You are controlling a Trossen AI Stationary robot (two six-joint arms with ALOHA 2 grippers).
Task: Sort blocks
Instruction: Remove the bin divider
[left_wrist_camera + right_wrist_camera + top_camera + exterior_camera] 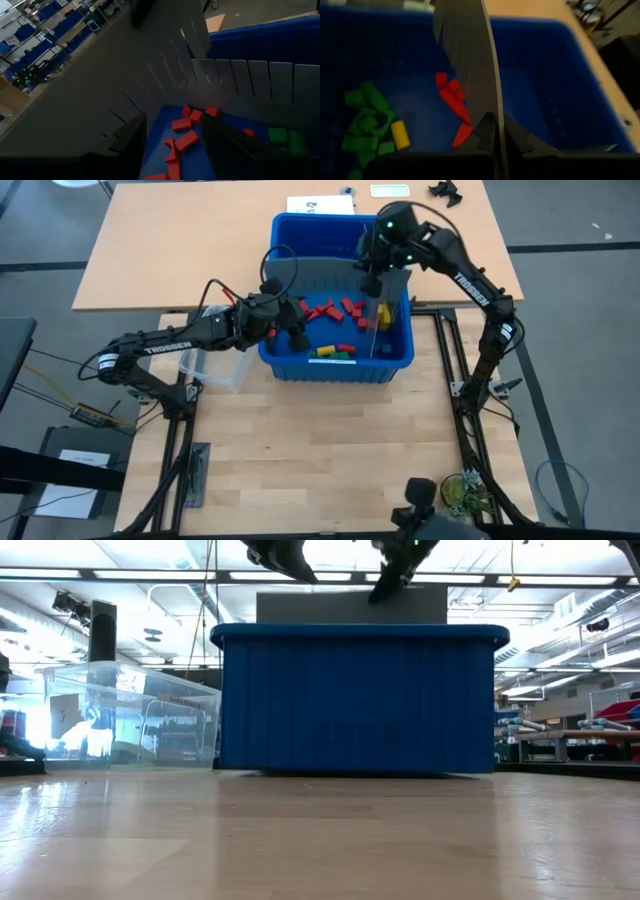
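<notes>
Blue bin holding red blocks, right end effector pinching grey divider, seemingly.

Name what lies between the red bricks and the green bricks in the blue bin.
In the right wrist view, a yellow plastic brick lies between the green bricks and red bricks.

The high view looks straight down on the whole table, both arms and the blue bin. The low view sits at table-top height, close to the bin's outer wall, facing the room behind. Each wrist view looks closely past its own fingers into the bin: red blocks lie between and beyond the left fingers, the grey divider rises between the right fingers. All four views share the bin.
</notes>
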